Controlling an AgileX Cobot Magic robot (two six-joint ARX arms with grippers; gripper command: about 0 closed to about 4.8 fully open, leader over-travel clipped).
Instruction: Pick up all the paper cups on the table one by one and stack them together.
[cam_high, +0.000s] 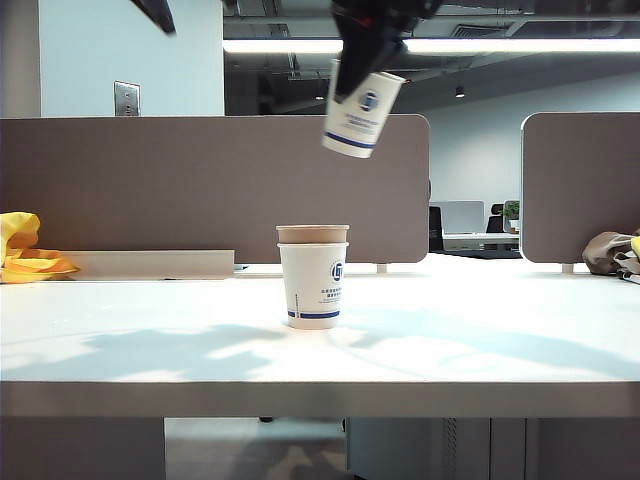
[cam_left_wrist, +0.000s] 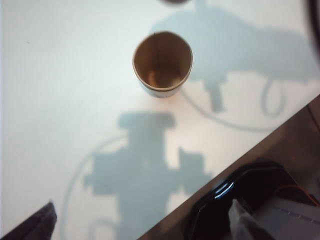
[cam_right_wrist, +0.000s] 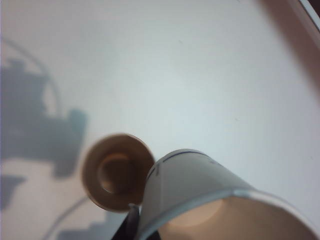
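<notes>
White table (cam_high: 120, 350), divider panels (cam_high: 180, 180) behind – right gripper (cam_high: 352, 72) pinches a white cup (cam_high: 362, 115) tilted above the stack (cam_high: 313, 272); left gripper (cam_high: 155, 12) spread, raised.

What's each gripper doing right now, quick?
Left gripper: out of clear view above the table's left side, open, empty.
Right gripper: raised above the stacked cups, shut on a white blue-logo paper cup.

The white table (cam_high: 150, 350) carried a white logo cup (cam_high: 313, 283) near its middle, a tan cup (cam_high: 313, 234) nested inside it. Behind that cup, divider panels (cam_high: 200, 185) stood along the table's back edge.
</notes>
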